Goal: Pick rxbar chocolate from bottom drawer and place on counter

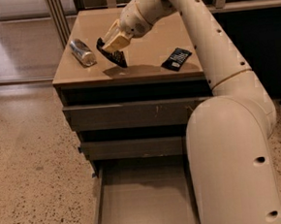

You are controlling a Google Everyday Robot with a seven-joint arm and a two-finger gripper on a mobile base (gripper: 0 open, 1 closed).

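Observation:
My gripper (113,42) is over the left-middle of the counter (144,38), shut on a flat black bar, the rxbar chocolate (112,55). The bar hangs tilted, and its lower end is just at the counter's surface, with its shadow beside it. Its lettering shows only in part from here. The bottom drawer (143,201) is pulled out below, and its smooth grey inside shows nothing in it. The two upper drawers are shut.
A similar dark bar with white marking (176,58) lies on the counter's right front. A silver can (82,52) lies on its side at the left front. My arm (230,141) fills the right side and covers the drawer's right part. Speckled floor lies to the left.

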